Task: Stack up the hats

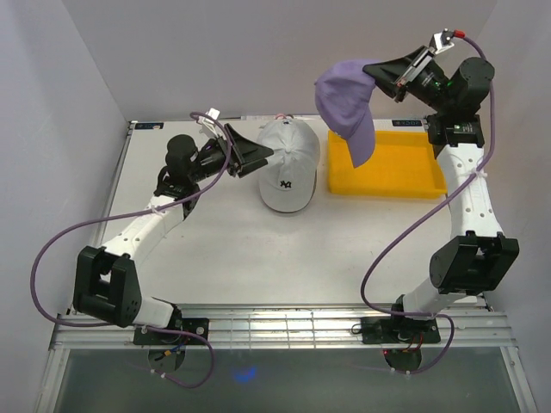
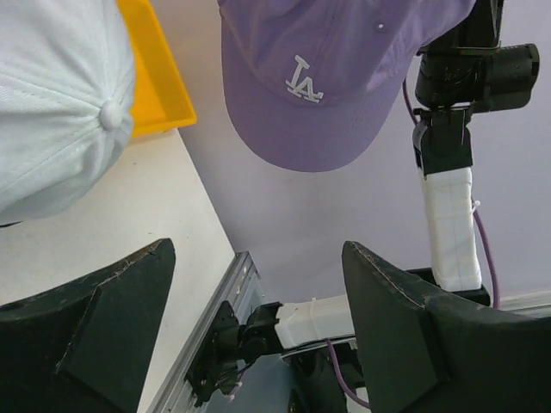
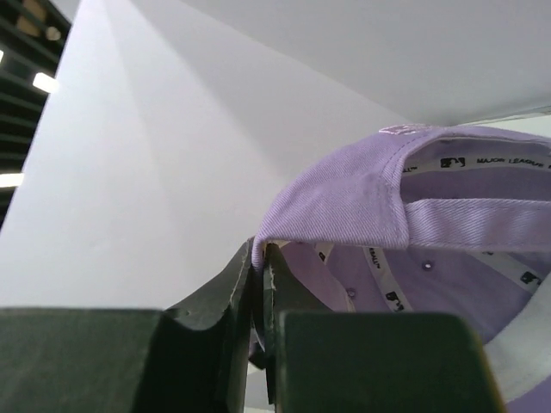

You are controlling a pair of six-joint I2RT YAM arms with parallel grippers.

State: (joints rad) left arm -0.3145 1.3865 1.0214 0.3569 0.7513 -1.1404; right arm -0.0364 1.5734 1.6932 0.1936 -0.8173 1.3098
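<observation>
A white cap (image 1: 288,165) with a dark front logo lies on the table at the back centre; it also shows in the left wrist view (image 2: 52,103). My right gripper (image 1: 376,72) is shut on the back rim of the purple cap (image 1: 346,105) and holds it high in the air above the yellow tray's left end, brim hanging down. The purple cap shows in the left wrist view (image 2: 327,77) and the right wrist view (image 3: 413,215). My left gripper (image 1: 263,156) is open and empty, high above the white cap's left side. Bits of the pink and black caps show at the back of the white cap, under it.
A flat yellow tray (image 1: 405,176) sits at the back right of the table, also in the left wrist view (image 2: 159,86). Grey walls enclose the table on left, back and right. A metal rail (image 1: 284,325) runs along the near edge.
</observation>
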